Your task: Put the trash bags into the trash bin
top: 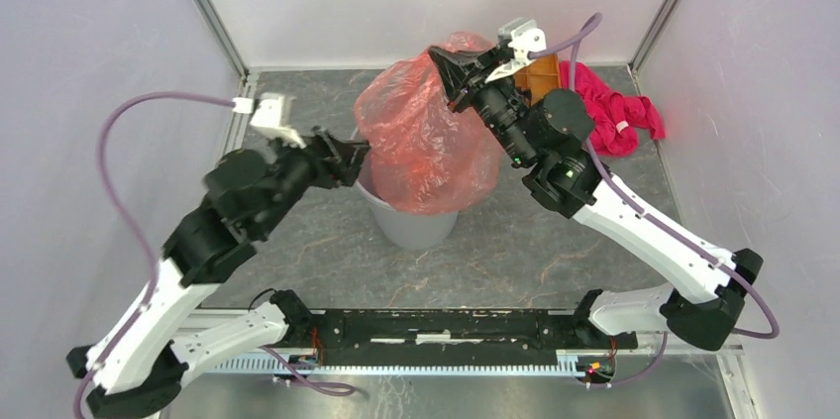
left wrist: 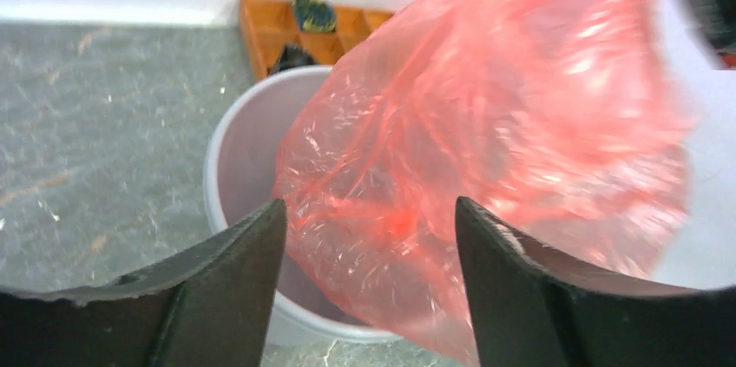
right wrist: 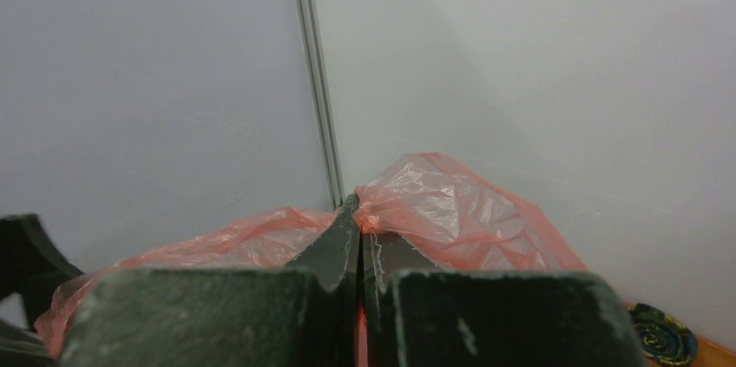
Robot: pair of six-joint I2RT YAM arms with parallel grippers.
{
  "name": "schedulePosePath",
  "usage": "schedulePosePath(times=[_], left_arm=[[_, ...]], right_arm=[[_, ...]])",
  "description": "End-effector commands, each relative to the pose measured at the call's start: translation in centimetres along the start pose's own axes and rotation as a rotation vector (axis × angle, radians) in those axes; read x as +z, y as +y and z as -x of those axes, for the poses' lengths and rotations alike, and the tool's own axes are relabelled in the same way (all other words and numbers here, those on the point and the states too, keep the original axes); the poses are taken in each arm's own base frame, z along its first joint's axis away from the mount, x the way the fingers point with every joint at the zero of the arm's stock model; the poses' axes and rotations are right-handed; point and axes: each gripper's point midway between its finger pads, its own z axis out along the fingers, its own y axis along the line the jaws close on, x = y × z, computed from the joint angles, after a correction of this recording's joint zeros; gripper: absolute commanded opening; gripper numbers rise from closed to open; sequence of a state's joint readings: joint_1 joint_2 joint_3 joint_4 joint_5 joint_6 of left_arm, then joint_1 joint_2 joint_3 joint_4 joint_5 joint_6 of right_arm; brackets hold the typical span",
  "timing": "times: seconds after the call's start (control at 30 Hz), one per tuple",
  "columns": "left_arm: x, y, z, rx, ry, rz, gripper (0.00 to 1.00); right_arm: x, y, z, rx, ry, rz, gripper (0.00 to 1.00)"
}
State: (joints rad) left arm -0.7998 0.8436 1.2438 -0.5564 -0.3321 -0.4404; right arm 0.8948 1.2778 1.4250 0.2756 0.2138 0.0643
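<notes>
The translucent red-orange trash bag [top: 426, 132] hangs puffed up over the light-grey trash bin [top: 416, 226], its lower end inside the bin's mouth. My right gripper [top: 443, 62] is shut on the bag's top edge and holds it high; in the right wrist view the bag [right wrist: 451, 211] is pinched between the closed jaws [right wrist: 358, 211]. My left gripper [top: 359, 154] is open and empty at the bin's left rim. In the left wrist view the bag [left wrist: 486, 133] fills the space beyond the spread fingers [left wrist: 243, 254], above the bin's rim [left wrist: 217, 159].
An orange-brown compartment tray [top: 543, 77] stands behind the right arm, also in the left wrist view [left wrist: 278, 24]. A magenta-pink cloth [top: 614, 107] lies at the back right. White enclosure walls stand close on three sides.
</notes>
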Motion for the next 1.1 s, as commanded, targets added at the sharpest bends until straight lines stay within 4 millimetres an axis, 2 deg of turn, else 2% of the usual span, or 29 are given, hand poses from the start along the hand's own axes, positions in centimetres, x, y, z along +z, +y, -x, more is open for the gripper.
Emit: schedulePosePath(times=[0.0, 0.1, 0.2, 0.27, 0.37, 0.5, 0.53, 0.57, 0.6, 0.63, 0.67, 0.73, 0.83, 0.9, 1.0, 1.07], left_arm=[[-3.7, -1.1, 1.7, 0.015, -0.03, -0.112, 0.82], [-6.4, -4.1, 1.5, 0.055, -0.011, -0.33, 0.91], [-9.5, -9.0, 1.1, 0.076, 0.015, -0.658, 0.97], [-10.4, -11.2, 0.9, 0.043, 0.031, -0.802, 0.98], [-10.8, -13.6, 1.2, 0.0, 0.023, -0.948, 0.98], [-9.0, -15.2, 1.0, -0.036, 0.028, -1.006, 0.98], [-8.0, -15.2, 0.6, -0.038, 0.043, -0.983, 0.98], [-6.0, -14.6, -0.2, -0.042, 0.076, -0.908, 0.97], [-5.0, -13.9, -0.9, -0.04, 0.103, -0.846, 0.95], [-2.6, -12.3, -1.4, -0.044, 0.109, -0.706, 0.93], [-1.1, -10.7, -2.1, -0.042, 0.123, -0.595, 0.9], [0.8, -7.5, -3.2, -0.029, 0.129, -0.402, 0.86], [2.1, -3.6, -4.9, -0.014, 0.128, -0.212, 0.85], [2.4, -2.3, -6.5, -0.018, 0.15, -0.16, 0.85], [2.1, -2.4, -7.9, -0.026, 0.193, -0.178, 0.86], [1.1, -3.6, -8.2, -0.002, 0.216, -0.274, 0.9]], right_arm=[[1.1, 0.6, 2.5, 0.035, -0.076, 0.022, 0.01], [2.0, 1.3, 2.2, 0.064, -0.079, 0.042, 0.01], [3.1, 2.4, 2.3, 0.12, -0.089, 0.08, 0.01], [3.8, 3.2, 2.5, 0.171, -0.099, 0.106, 0.01], [4.8, 4.0, 2.8, 0.235, -0.106, 0.13, 0.01], [5.0, 4.3, 2.8, 0.293, -0.112, 0.136, 0.01], [4.9, 4.3, 2.7, 0.307, -0.111, 0.136, 0.01], [4.7, 4.4, 2.6, 0.319, -0.111, 0.14, 0.01], [4.5, 4.4, 2.5, 0.333, -0.111, 0.142, 0.01], [4.3, 4.5, 2.3, 0.345, -0.109, 0.147, 0.01], [4.2, 4.6, 2.2, 0.353, -0.105, 0.15, 0.01], [3.9, 4.6, 1.8, 0.368, -0.095, 0.151, 0.01], [3.3, 4.6, 1.0, 0.403, -0.072, 0.15, 0.01], [2.9, 4.7, 0.2, 0.434, -0.041, 0.15, 0.01], [1.7, 5.4, -1.2, 0.465, 0.011, 0.185, 0.01], [1.0, 5.7, -2.1, 0.453, 0.058, 0.202, 0.01]])
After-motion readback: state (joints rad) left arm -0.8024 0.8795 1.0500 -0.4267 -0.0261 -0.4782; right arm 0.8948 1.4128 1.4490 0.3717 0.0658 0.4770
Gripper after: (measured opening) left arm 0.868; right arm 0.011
